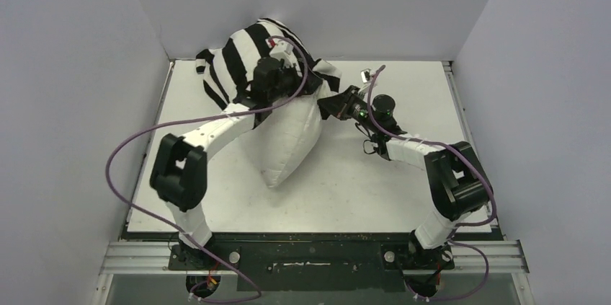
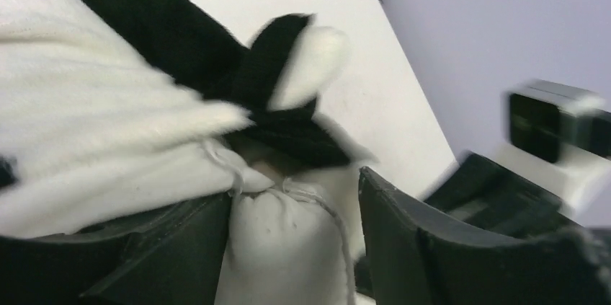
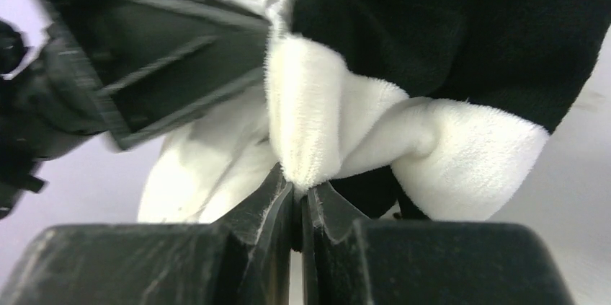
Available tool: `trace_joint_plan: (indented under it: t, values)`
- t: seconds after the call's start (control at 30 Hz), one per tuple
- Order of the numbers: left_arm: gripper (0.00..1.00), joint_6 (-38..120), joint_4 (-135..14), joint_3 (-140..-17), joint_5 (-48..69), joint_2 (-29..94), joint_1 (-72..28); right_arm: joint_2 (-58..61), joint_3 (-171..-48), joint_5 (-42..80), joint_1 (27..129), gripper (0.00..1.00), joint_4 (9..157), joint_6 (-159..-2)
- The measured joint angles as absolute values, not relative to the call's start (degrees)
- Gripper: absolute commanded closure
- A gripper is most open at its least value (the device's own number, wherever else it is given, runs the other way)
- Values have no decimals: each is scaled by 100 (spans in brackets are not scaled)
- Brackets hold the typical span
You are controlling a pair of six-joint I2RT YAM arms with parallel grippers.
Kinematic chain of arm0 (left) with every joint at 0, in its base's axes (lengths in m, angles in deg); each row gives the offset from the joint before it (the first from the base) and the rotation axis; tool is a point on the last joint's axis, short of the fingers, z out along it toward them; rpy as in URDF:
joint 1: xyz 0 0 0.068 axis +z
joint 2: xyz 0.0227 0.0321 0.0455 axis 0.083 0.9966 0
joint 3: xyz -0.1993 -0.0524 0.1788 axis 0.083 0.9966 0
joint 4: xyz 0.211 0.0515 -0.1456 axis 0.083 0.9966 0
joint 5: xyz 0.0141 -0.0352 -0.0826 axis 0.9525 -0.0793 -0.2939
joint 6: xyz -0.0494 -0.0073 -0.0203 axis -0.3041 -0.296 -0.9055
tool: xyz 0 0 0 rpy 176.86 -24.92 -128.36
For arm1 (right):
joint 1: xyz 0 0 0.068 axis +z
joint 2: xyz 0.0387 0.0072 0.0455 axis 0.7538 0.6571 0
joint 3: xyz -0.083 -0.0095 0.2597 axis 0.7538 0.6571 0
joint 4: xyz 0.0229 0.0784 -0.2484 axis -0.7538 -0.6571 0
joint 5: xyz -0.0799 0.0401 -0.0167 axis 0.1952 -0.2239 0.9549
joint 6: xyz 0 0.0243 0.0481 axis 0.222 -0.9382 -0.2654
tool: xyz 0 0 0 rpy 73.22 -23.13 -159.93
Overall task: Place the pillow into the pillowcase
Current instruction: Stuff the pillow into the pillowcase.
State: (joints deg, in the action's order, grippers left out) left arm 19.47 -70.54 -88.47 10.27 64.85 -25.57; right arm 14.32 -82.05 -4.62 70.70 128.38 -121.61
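Right jaws pinch striped pillowcase (image 3: 439, 60), pillow (image 1: 290, 143) protruding

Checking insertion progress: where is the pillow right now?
Top view: the pillow is left of centre, its far end inside the pillowcase, near end bare.

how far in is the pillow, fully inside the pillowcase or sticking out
Partly in: the pillowcase covers only the far end of the pillow; much of its plain white body sticks out on the near side.

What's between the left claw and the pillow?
Nothing visible. The left claw stands open with a corner of the pillow between its jaws; the pillowcase bunches just beyond, pinched by the right claw.
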Motion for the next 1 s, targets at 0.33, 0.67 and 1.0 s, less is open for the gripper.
trace_joint_plan:
  t: [0.33, 0.67, 1.0]
  values:
    - [34, 2651, -5308, -8644, 865, 4192, -2349, 2293, -8400, -803, 7308, 100, 13528, -13046]
    - [24, 4544, -3907, -8200, 1580, 2993, -3254, 2267, -8409, -674, 7295, 100, 13489, -13278]
    - [72, 6334, -3984, -7027, 2085, 3209, -3698, 2024, -8594, -670, 7264, 100, 13008, -13202]
